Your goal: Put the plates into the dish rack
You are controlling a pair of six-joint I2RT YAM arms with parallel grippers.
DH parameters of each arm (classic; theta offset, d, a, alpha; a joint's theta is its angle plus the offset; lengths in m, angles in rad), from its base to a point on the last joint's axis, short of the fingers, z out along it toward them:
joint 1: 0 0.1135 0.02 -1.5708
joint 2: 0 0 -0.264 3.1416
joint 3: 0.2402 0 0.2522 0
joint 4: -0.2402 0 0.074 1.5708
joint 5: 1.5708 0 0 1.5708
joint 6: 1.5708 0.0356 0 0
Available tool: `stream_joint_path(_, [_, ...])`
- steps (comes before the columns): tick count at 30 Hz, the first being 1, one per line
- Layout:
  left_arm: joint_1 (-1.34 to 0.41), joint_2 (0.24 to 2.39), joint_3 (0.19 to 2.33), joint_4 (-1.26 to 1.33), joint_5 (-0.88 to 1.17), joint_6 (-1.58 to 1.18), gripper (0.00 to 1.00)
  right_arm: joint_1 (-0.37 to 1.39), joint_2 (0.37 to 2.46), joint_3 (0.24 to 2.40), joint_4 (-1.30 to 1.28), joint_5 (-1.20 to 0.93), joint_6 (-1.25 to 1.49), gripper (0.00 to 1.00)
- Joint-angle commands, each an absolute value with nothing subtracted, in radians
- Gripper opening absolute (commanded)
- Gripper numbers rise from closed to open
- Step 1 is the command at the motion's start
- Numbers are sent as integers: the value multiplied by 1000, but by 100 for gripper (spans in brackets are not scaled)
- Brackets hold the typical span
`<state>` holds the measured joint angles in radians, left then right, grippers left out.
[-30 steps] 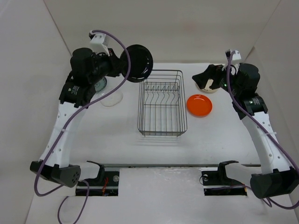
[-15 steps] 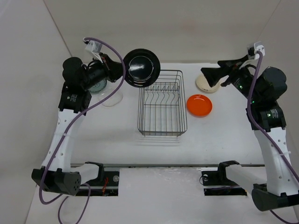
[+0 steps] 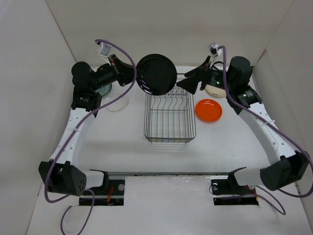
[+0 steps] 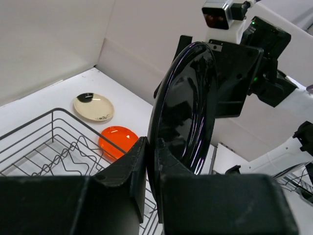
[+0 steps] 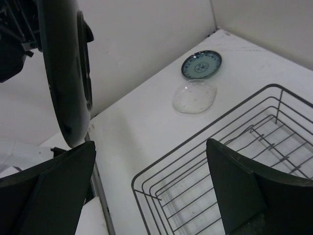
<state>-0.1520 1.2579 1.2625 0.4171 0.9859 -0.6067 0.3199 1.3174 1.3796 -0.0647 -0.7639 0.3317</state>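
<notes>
Black round plate (image 3: 156, 74), small and glossy, stands on edge in the air above the far end of the dark wire dish rack (image 3: 170, 122), which sits on the middle of the white desk (image 3: 112, 142), nearer its far edge. The left pincer (image 4: 150, 149) is clenched on the plate's left rim, one finger on each face. I judge this grip keeps the plate upright so it can drop between the divider prongs. The right pincer (image 5: 150, 147) is spread wide and carries nothing. It hangs over the rack's far right corner, facing the plate, probably ready to steady or receive it. The rack holds no plates yet. The bright orange round plate (image 3: 209, 110) and the cream plate with a dark mark (image 4: 93, 107) lie toward the far right corner, the teal patterned plate (image 5: 201, 64) and the pale translucent plate (image 5: 194, 96) toward the far left.
</notes>
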Motion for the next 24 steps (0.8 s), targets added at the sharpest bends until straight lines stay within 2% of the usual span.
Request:
stream_joint_path(1, [-158,1250,1269,548,1028,-644,0,359,1307,1454,23,-798,330,98])
stream_joint_path(12, [-158,1269,1278,408,923,-554,0,339,1259,1445,23,-747,330,98])
stream_joint_path(18, [-158,1289,1278,440,923,-572,0,350,1255,1447,23,-784,339,98])
stream_joint_path(24, [-176,1279,1269,503,957,-607,0,396,1342,1491,23,-761,339,98])
